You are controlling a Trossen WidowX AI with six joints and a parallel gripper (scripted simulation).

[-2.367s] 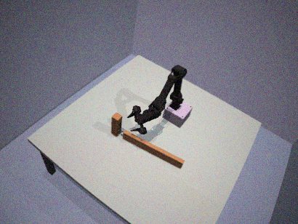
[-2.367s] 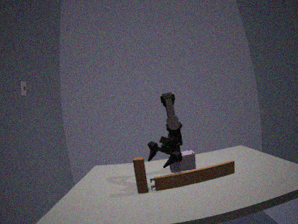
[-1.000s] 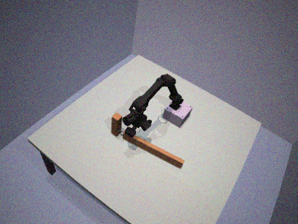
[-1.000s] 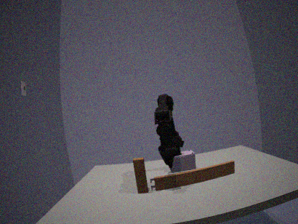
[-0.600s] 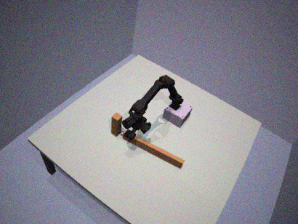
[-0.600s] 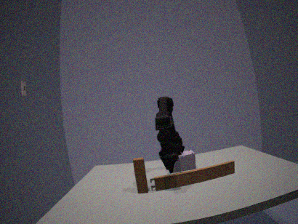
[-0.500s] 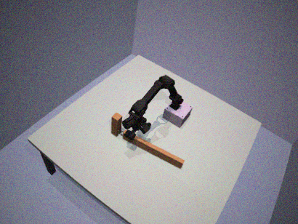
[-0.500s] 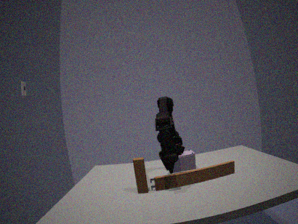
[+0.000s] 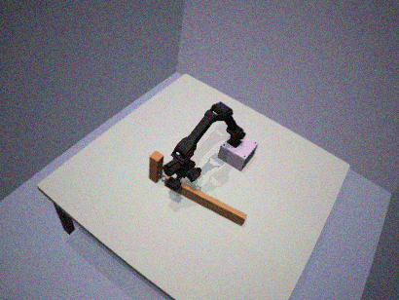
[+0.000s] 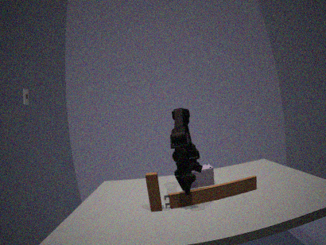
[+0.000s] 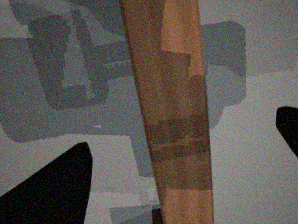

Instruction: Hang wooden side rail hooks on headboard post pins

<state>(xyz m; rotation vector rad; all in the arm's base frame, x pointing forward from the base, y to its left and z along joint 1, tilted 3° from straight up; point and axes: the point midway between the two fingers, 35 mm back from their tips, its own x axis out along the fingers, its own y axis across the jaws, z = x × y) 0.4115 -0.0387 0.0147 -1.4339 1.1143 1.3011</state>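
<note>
The arm (image 9: 204, 129) is matte black throughout, built of blocky, angular links with thicker joint housings (no markings or cables can be made out), rising from a pale lilac box base (image 9: 238, 152).

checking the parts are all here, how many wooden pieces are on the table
2. The short post stands upright near the table's middle. The long rail lies beside it, its hook end close to the post, under the open fingers. No others show.
</note>
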